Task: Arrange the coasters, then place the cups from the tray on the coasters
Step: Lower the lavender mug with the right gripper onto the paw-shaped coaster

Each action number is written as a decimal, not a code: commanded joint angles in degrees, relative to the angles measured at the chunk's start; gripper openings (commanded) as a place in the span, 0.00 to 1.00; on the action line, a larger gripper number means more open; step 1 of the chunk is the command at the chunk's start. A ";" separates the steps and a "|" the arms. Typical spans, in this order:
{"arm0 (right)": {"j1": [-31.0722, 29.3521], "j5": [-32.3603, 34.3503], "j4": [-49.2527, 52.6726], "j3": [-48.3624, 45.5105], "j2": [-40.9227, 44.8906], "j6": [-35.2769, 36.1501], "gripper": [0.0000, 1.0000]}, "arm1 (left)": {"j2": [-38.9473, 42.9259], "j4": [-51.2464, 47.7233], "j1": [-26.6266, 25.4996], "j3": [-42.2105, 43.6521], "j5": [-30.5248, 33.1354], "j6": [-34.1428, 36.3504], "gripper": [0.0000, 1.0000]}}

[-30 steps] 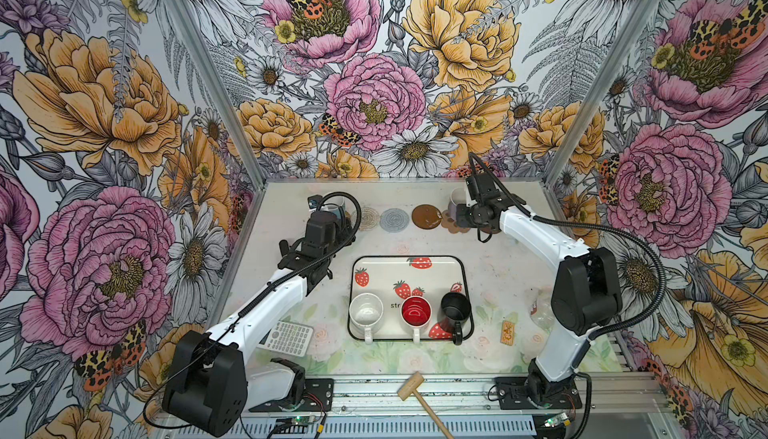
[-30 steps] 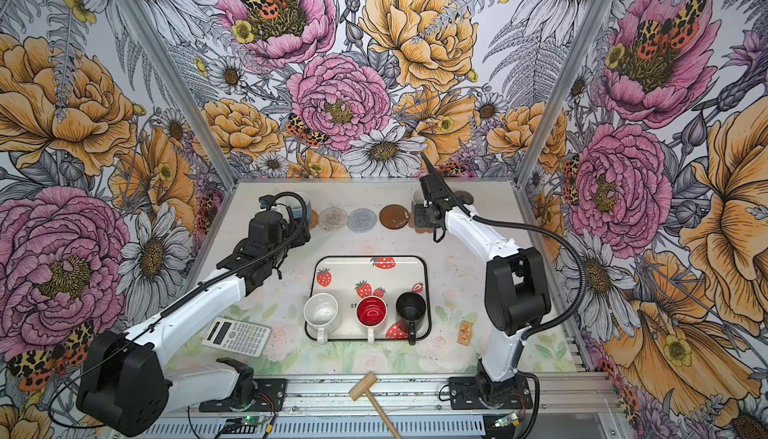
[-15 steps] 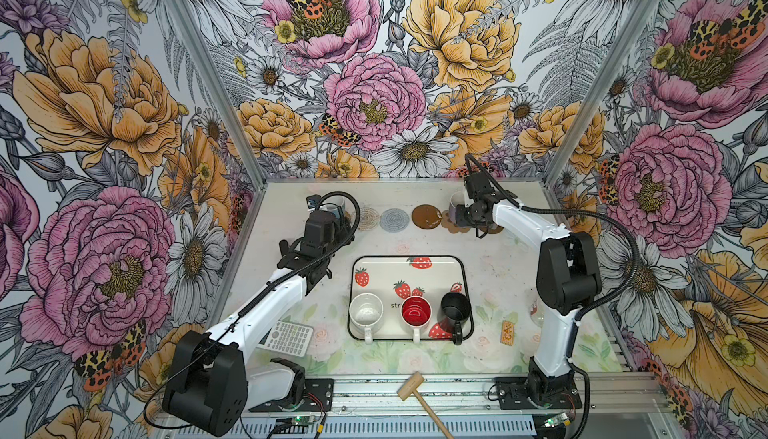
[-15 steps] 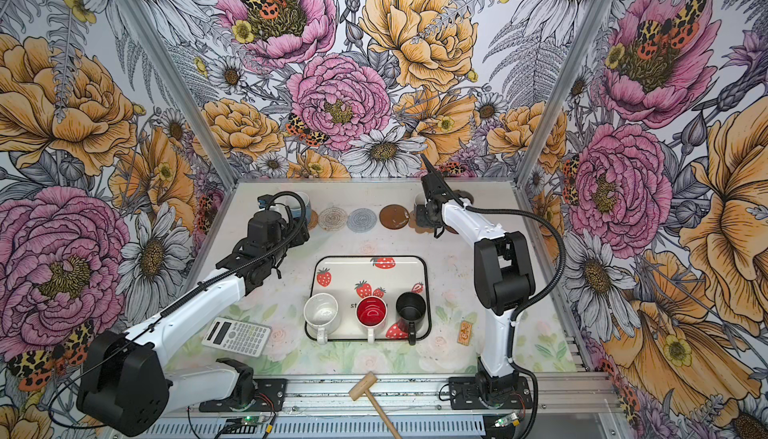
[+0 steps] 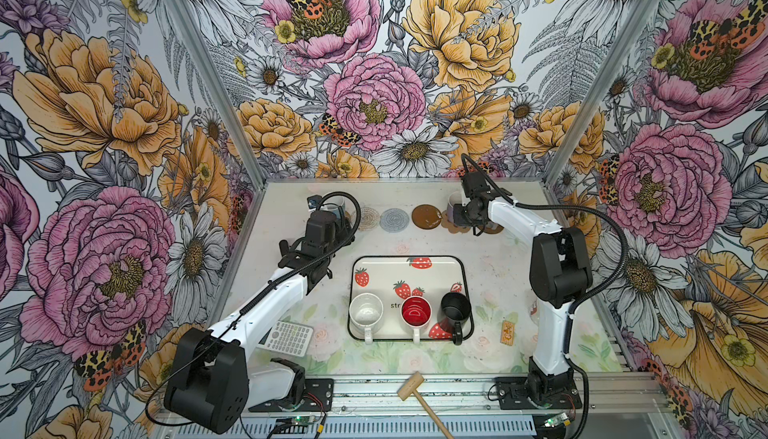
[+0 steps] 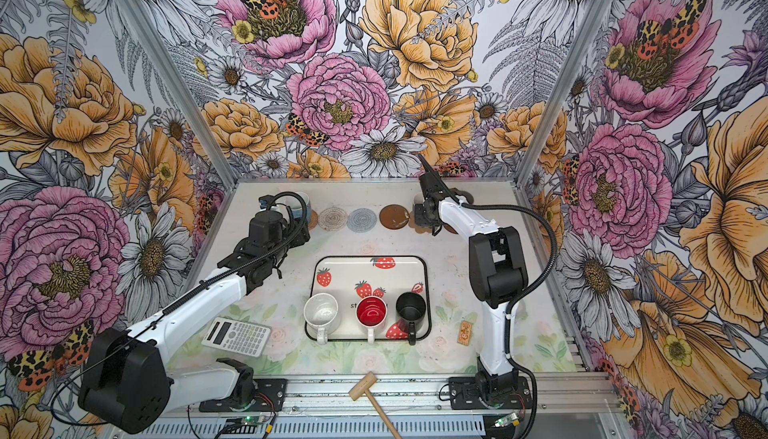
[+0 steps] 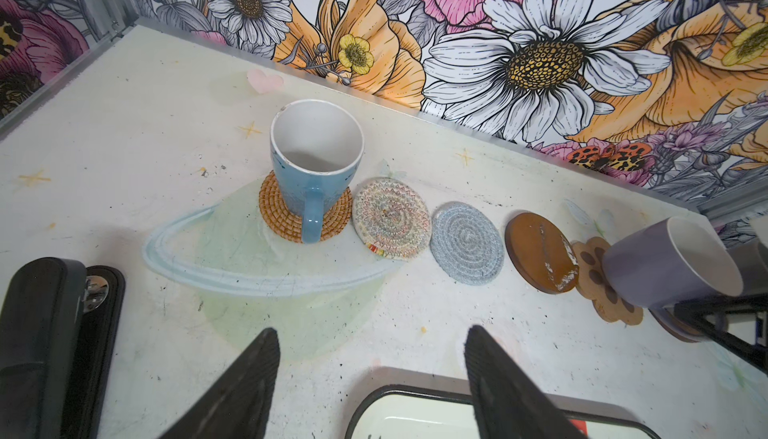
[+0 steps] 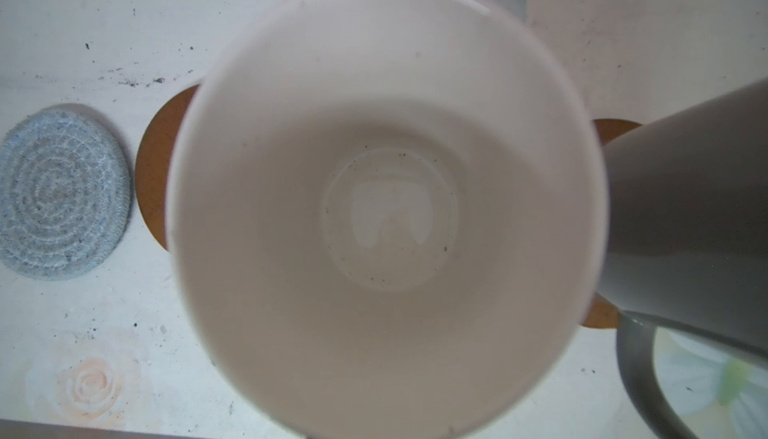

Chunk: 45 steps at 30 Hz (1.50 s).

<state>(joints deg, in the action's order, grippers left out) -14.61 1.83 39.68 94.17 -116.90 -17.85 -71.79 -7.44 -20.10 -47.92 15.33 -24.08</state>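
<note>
While my left gripper (image 7: 370, 331) hovered with its jaws apart and nothing between them, near the light blue mug (image 7: 311, 167) standing upright on the tan woven coaster (image 7: 282, 216), my right gripper (image 5: 459, 216) was clamped on the lavender mug (image 7: 656, 266) — tilted over the paw-shaped coaster (image 7: 598, 275), just beside the grey mug (image 8: 685, 208). Between those 2 ends of the row lay 3 bare coasters: the beige round (image 7: 390, 219), the grey-blue round (image 7: 467, 248) and a brown disc (image 7: 540, 252). On the tray (image 5: 415, 275) 3 mugs stood in a line — the white mug (image 5: 365, 312), the red-lined mug (image 5: 415, 312) and the black mug (image 5: 456, 306).
</note>
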 commanded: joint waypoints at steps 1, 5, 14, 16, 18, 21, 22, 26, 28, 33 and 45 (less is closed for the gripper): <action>0.39 1.24 -3.01 3.14 -0.24 0.97 0.00 | -0.22 0.67 0.54 -0.14 -0.74 -0.36 0.72; 0.61 1.21 -2.95 3.46 -0.82 0.96 0.00 | -0.19 0.67 0.49 -0.07 -0.65 -0.36 0.72; 0.85 1.88 -3.03 3.74 -2.09 0.98 0.00 | -0.28 0.58 0.59 -0.13 -0.65 -0.36 0.72; 0.92 2.11 -3.05 3.91 -2.32 0.97 0.00 | -0.28 0.61 0.55 -0.13 -0.74 -0.36 0.72; 0.97 2.04 -3.10 4.09 -2.53 0.96 0.00 | -0.28 0.61 0.59 -0.11 -0.83 -0.38 0.72; 0.95 2.08 -3.08 4.20 -2.67 0.77 0.00 | -0.28 0.59 0.59 -0.10 -0.75 -0.36 0.72; 0.96 2.03 -3.08 4.18 -2.72 0.79 0.00 | -0.28 0.58 0.67 -0.11 -0.74 -0.36 0.72; 0.93 1.74 -3.09 4.14 -3.02 0.71 0.00 | -0.28 0.59 0.58 -0.11 -0.81 -0.32 0.72; 0.97 1.64 -3.07 3.94 -3.05 0.62 0.00 | -0.15 0.58 0.56 -0.14 -0.74 -0.34 0.72; 0.92 1.49 -3.10 3.73 -3.40 0.36 0.00 | -0.02 0.59 0.59 0.01 -0.65 -0.27 0.72; 0.95 0.88 -3.07 2.73 -3.38 -0.45 0.06 | -0.18 0.50 0.68 0.08 -0.57 -0.19 0.72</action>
<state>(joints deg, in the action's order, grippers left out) -13.89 2.28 39.81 95.83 -120.31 -17.52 -71.79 -7.44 -19.99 -47.92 15.33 -24.08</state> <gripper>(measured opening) 0.163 0.720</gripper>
